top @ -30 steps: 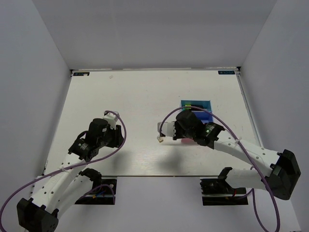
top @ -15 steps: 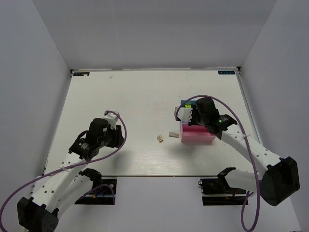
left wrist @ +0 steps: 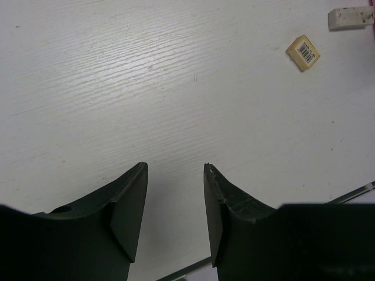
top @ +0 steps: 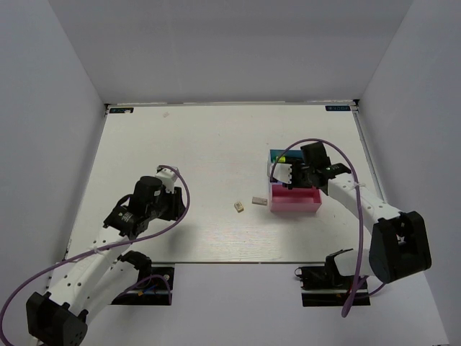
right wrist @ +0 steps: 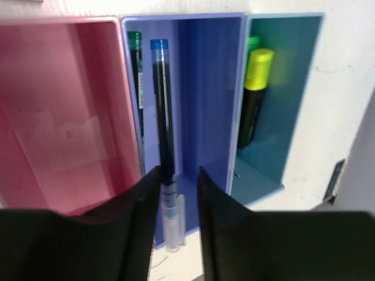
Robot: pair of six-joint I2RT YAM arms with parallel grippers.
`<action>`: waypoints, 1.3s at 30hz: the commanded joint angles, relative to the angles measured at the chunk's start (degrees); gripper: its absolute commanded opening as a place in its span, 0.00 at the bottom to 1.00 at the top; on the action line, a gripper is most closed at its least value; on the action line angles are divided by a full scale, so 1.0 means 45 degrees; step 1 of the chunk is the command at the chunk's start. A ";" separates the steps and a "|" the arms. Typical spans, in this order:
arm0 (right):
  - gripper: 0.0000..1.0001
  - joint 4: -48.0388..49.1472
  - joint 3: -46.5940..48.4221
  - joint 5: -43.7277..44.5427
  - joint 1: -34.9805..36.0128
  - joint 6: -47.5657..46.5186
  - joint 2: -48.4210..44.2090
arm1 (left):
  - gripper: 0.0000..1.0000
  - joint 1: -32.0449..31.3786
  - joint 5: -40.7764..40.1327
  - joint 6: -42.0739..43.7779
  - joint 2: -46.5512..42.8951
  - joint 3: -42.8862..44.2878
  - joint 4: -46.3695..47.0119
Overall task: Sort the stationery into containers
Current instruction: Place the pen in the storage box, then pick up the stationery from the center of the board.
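The organiser (top: 295, 210) stands right of centre. In the right wrist view its pink bin (right wrist: 58, 123) is empty. The darker blue bin (right wrist: 208, 88) holds the greenish pen (right wrist: 136, 70) and the blue pen (right wrist: 162, 105). The blue pen's clear end sticks out over the near wall. The light blue bin (right wrist: 293, 93) holds the yellow highlighter (right wrist: 256, 88) and a green one (right wrist: 253, 42) behind it. The purple highlighter is hidden. My right gripper (right wrist: 177, 171) (top: 286, 176) hovers open over the darker blue bin, the blue pen beside its left finger. Two erasers (top: 238, 206) (top: 257, 200) lie left of the organiser. My left gripper (left wrist: 176, 167) (top: 175, 204) is open and empty.
In the left wrist view a yellowish eraser with a barcode (left wrist: 303, 51) and a white eraser (left wrist: 350, 17) lie far ahead to the right. White walls enclose the table on three sides. The table's front edge (left wrist: 351, 192) runs close by my left gripper.
My right gripper has swung from left of the organiser to above its blue bins, uncovering the pink bin. The erasers and my left arm have not moved.
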 commanded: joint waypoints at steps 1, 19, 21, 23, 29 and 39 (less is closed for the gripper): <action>0.37 -0.0646 0.0610 -0.0718 -0.0256 -0.0678 0.0369 | 0.53 0.0090 0.0315 0.0065 0.0048 -0.0007 0.0151; 0.39 -0.0355 0.0983 -0.1226 -0.0725 0.0649 0.0290 | 0.27 0.0070 0.2776 -0.0189 0.2079 0.0794 0.1030; 0.38 -0.0334 0.0983 -0.1226 -0.0745 0.0728 0.0310 | 0.27 0.0051 0.2679 -0.0111 0.2099 0.0774 0.0952; 0.34 -0.0080 0.1138 -0.1303 -0.0861 0.1468 0.0252 | 0.27 0.0051 0.2969 -0.0207 0.2157 0.0774 0.1068; 0.00 0.0118 0.2076 -0.2706 -0.1037 0.8098 -0.0878 | 0.00 -0.2051 0.2352 -0.0071 0.4473 0.2724 0.1383; 0.15 -0.0823 0.2449 -0.4471 -0.1232 1.4184 -0.2108 | 0.36 -0.4382 -0.2147 -0.8305 1.0884 0.7630 -0.0398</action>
